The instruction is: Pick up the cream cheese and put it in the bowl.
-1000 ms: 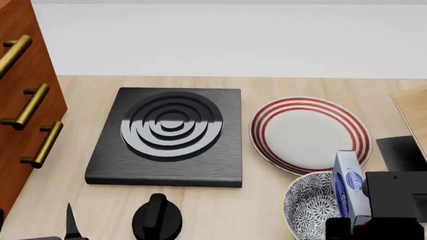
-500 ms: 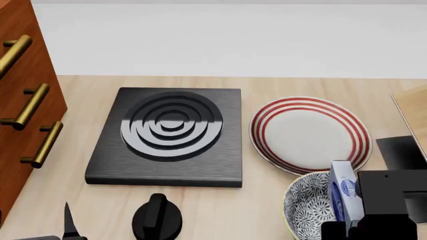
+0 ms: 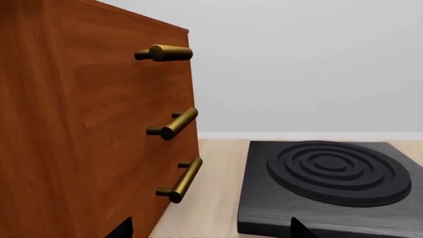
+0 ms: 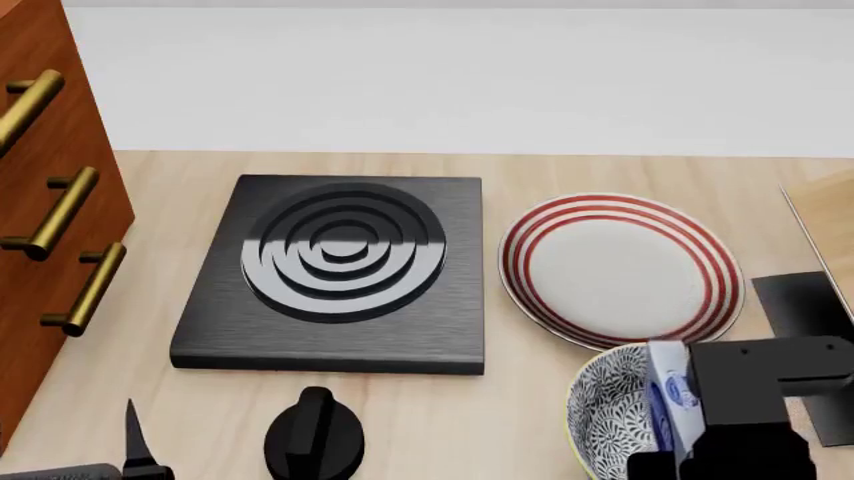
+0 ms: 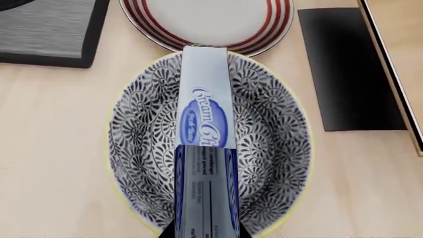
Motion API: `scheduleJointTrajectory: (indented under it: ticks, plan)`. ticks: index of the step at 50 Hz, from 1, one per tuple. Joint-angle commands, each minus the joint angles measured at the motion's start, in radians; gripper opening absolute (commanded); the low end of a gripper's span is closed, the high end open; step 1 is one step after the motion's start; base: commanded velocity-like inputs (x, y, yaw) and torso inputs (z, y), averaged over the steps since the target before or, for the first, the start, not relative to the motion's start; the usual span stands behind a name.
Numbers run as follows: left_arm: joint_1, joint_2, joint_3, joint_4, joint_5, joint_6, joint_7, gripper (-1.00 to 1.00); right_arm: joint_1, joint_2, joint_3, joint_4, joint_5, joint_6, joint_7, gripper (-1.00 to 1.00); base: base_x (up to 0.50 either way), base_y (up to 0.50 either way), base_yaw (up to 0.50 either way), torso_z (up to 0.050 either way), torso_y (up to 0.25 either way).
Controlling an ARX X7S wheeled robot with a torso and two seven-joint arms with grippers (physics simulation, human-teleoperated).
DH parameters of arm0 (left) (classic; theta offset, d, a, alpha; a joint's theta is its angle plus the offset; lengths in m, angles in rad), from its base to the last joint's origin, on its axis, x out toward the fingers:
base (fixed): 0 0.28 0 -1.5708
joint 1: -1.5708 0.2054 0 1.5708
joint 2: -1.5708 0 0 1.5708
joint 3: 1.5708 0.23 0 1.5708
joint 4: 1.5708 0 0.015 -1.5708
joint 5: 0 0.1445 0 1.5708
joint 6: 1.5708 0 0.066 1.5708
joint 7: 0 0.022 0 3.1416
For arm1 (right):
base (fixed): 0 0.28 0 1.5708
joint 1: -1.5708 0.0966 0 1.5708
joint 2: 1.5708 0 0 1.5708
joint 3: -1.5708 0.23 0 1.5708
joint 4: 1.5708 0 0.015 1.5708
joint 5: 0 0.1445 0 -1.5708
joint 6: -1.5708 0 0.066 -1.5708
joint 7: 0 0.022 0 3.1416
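Observation:
The cream cheese (image 5: pixel 206 148), a blue-and-silver box with a blue oval logo, is held by my right gripper (image 5: pixel 205 232), which is shut on it. The box hangs directly over the middle of the bowl (image 5: pixel 271 148), a deep blue-grey floral bowl with a yellowish rim. In the head view the box (image 4: pixel 667 405) stands on end over the bowl (image 4: pixel 607 405) at the bottom right, with my right gripper (image 4: pixel 707 450) largely hiding both. My left gripper (image 3: pixel 208 230) is open and empty, low at the left near the cabinet; one fingertip (image 4: pixel 134 440) shows in the head view.
A red-striped white plate (image 4: pixel 621 270) lies just behind the bowl. A black stove plate (image 4: pixel 340 275) with rings sits mid-table, a black knob (image 4: pixel 314 435) in front of it. A wooden drawer cabinet (image 4: pixel 47 210) with brass handles stands at the left. A dark flat pad (image 5: pixel 347 69) lies right of the bowl.
My right gripper has carried the cream cheese leftward and lower, from the bowl's right rim to over its middle. The left arm has barely moved.

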Motion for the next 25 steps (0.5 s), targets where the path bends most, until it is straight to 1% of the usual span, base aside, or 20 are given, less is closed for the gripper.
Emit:
scheduleJointTrajectory:
  ticks: [1,14,25]
  plan:
    - [0.004,-0.005,-0.001,-0.012,-0.022,0.022,0.030,1.00,0.027,-0.009,-0.027,0.032,-0.025,0.002,0.001,-1.00,0.00,0.00,0.00,0.000,0.000]
    - [0.000,-0.005,0.007,-0.027,-0.021,0.032,0.027,1.00,0.031,0.002,-0.077,0.079,-0.059,-0.037,-0.030,-1.00,0.00,0.00,0.00,0.001,0.001]
    - [0.003,-0.009,0.010,-0.017,-0.024,0.028,0.022,1.00,0.032,0.010,-0.097,0.079,-0.065,-0.049,-0.026,-1.00,0.00,0.00,0.00,0.000,0.000]
